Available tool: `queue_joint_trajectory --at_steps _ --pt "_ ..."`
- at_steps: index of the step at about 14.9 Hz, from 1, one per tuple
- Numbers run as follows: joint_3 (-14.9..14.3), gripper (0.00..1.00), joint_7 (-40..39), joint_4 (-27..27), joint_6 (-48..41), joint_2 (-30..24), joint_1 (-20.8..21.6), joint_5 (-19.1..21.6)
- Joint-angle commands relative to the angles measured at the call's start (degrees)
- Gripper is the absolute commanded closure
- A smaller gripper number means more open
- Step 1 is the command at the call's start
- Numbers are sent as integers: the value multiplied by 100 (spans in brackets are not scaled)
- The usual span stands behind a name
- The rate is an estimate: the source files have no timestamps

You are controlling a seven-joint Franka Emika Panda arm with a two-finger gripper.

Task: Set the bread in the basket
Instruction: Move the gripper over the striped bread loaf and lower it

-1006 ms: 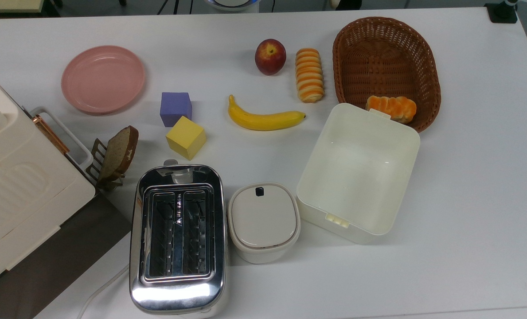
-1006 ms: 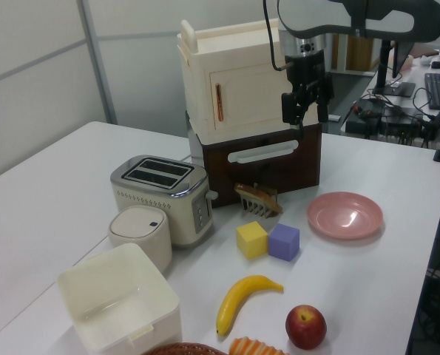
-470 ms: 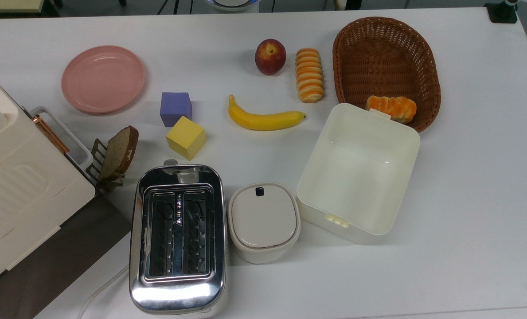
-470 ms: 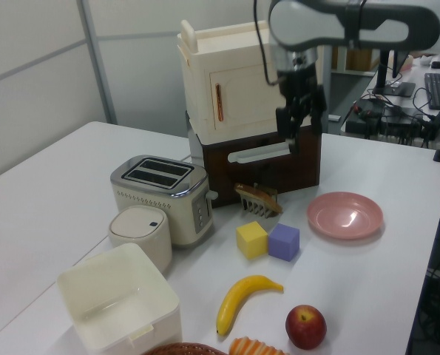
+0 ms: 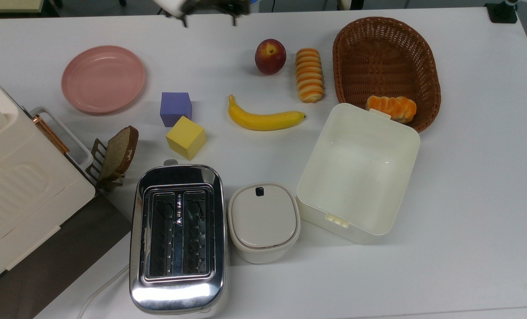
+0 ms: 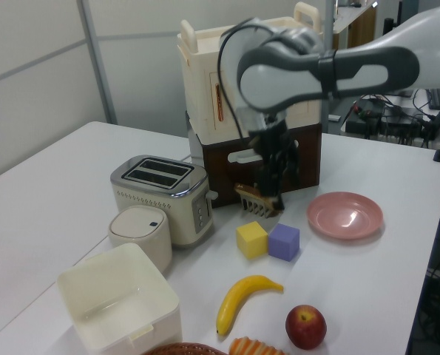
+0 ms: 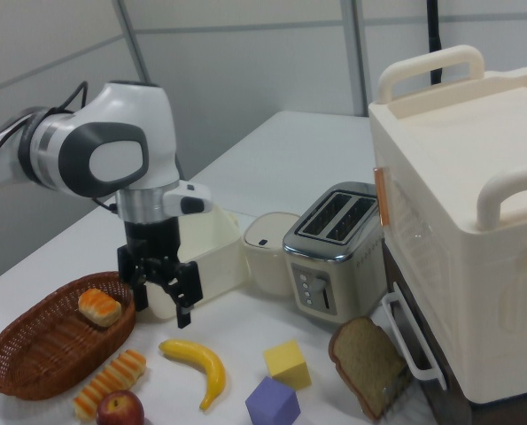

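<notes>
White surface (image 5: 467, 186) carries everything we see. Along the top view's bottom edge stand a chrome toaster (image 5: 177, 237), a lidded cream pot (image 5: 263, 221) and an open cream box (image 5: 358, 170). Farther in we find a banana (image 5: 265, 118), a yellow cube (image 5: 185, 137) and a purple cube (image 5: 175, 107). Beyond them the bread (image 5: 309, 74) lies on the surface between an apple (image 5: 270, 56) and the basket (image 5: 385, 48), just beside its rim and outside it; a braided bun (image 5: 392, 107) sits inside. Over the far edge our claw (image 7: 162, 290) hangs with its fingers spread wide, holding nothing.
</notes>
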Motion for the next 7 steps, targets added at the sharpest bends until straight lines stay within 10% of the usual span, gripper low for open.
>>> queue_joint_trajectory --at_steps 1,7 --pt "543 0 579 -661 845 -77 35 228" --pt "1284 0 1495 -1050 1780 573 184 228"
